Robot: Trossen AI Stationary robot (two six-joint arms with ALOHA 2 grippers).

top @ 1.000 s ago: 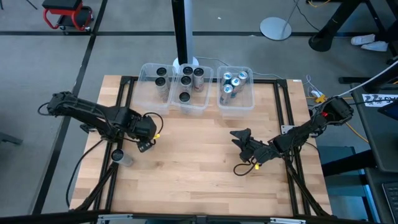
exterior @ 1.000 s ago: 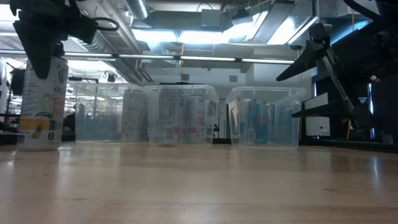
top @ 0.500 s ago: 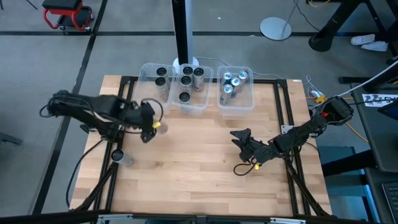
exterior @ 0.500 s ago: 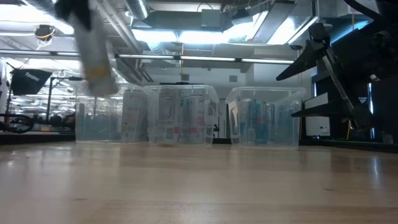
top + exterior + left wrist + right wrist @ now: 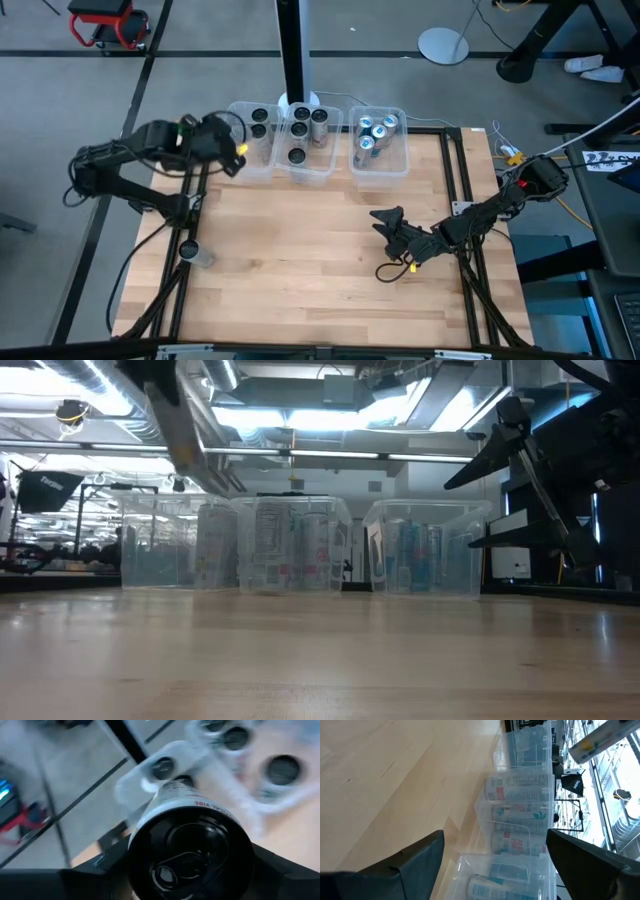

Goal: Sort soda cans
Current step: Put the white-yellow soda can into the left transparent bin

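My left gripper (image 5: pixel 226 152) hangs high over the table's far left, just beside the left clear bin (image 5: pixel 248 128), and is shut on a white soda can with a dark top (image 5: pixel 189 851). The low view shows this can (image 5: pixel 172 422) tilted in the air. Dark-topped cans stand in the left bin and the middle bin (image 5: pixel 303 140). Teal-topped cans fill the right bin (image 5: pixel 380 140). One more can (image 5: pixel 195 253) stands at the table's left edge. My right gripper (image 5: pixel 392 226) is open, above the table's right half, and touches nothing. My left gripper pinches the can between its two fingers (image 5: pixel 112 867), one on each side of the body near the top end (image 5: pixel 150 820). The can's dark top faces the wrist camera. It is lifted clear of the table and tilted.
The three clear bins sit in a row along the table's far edge. A black pole (image 5: pixel 292 50) rises just behind the middle bin. Bare wood (image 5: pixel 310 250) spreads between the two arms.
My left gripper has risen from the table's left part with the can and swung toward the far edge, up to the left bin. The can stood upright on the wood and now hangs tilted in the air. My right arm has kept still.
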